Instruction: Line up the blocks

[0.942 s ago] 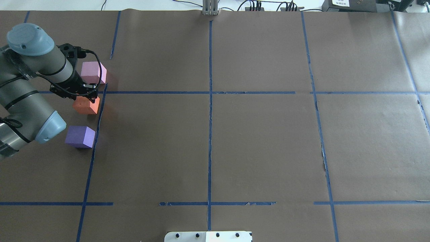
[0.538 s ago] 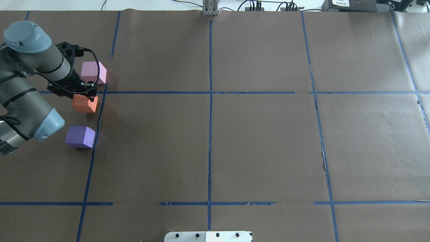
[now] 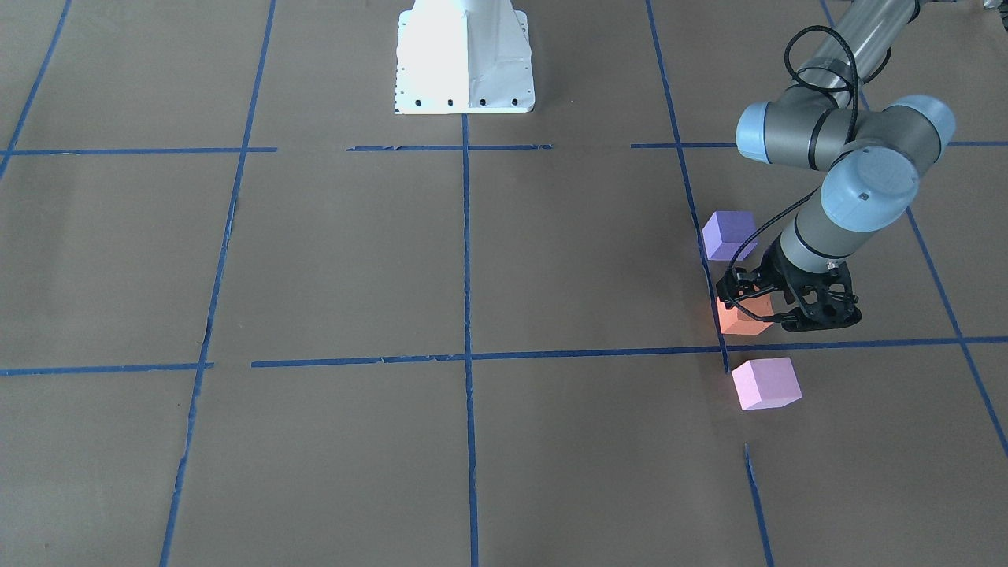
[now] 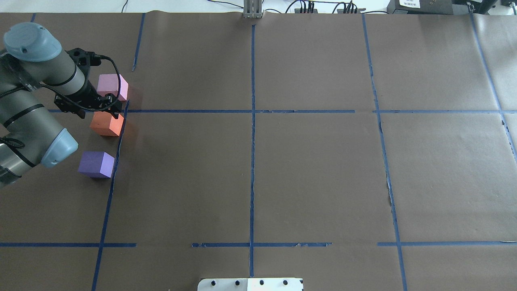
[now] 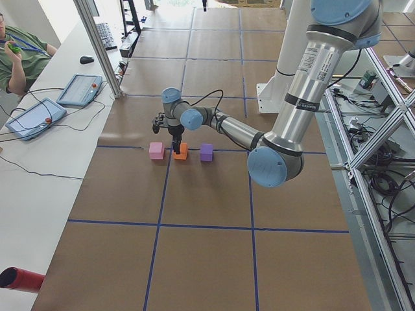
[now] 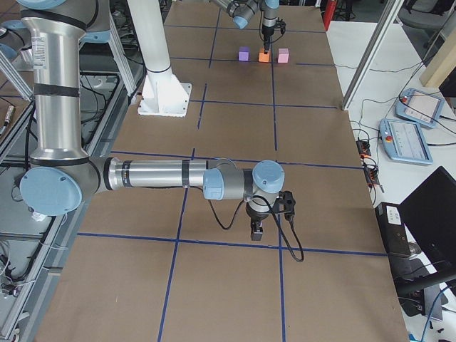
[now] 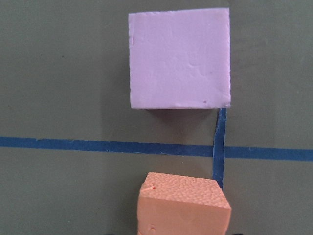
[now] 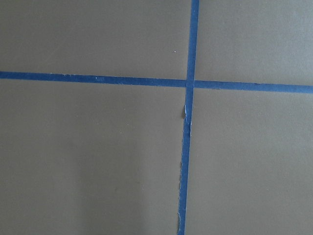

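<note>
Three blocks stand in a row at the table's left end. The pale pink block [image 4: 112, 87] is farthest from the robot, the orange block [image 4: 106, 124] is in the middle, and the violet-purple block [image 4: 96, 164] is nearest. My left gripper [image 4: 104, 112] is open just above the orange block. The left wrist view shows the orange block [image 7: 183, 205] below the pink block [image 7: 180, 58]. My right gripper [image 6: 255, 229] shows only in the exterior right view, low over bare paper, and I cannot tell whether it is open or shut.
Blue tape lines [image 4: 252, 111] divide the brown paper into a grid, and one line runs just right of the blocks. The white robot base [image 3: 465, 55] stands at mid table. Tablets [image 5: 81, 89] and a seated person [image 5: 19, 58] are beyond the table's left end.
My left gripper has opened, and the orange block has shifted slightly left and then right, ending closer to the blue tape line. The pink and purple blocks have not moved.
</note>
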Robot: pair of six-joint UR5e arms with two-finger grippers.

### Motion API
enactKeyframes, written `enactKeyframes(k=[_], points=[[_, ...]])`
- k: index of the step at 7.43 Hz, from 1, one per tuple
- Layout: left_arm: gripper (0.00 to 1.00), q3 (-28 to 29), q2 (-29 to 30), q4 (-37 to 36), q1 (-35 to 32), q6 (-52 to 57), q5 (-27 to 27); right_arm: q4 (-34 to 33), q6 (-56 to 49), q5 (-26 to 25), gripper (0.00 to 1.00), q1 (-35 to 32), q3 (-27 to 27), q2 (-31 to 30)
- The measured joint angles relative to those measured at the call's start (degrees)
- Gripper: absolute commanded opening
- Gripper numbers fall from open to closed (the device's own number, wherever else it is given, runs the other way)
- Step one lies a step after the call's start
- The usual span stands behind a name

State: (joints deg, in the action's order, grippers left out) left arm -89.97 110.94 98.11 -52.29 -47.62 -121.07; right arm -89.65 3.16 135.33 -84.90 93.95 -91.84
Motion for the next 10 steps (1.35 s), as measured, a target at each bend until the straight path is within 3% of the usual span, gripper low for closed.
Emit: enactKeyframes(k=[3, 5, 10], points=[[1.0, -5.97, -0.98, -0.91, -2.32, 2.29, 0.19, 0.0, 0.0, -0.03, 1.0, 0.0, -0.02, 0.02], [1.0, -10.87, -2.43, -4.24, -7.7, 6.1, 0.03, 0.0, 0.0, -0.02, 1.0, 0.0, -0.01, 0.0], [1.0, -7.04, -6.61, -11.37, -28.71, 30.51, -7.44, 0.0, 0.0, -0.02, 1.0, 0.05, -0.04, 0.01]])
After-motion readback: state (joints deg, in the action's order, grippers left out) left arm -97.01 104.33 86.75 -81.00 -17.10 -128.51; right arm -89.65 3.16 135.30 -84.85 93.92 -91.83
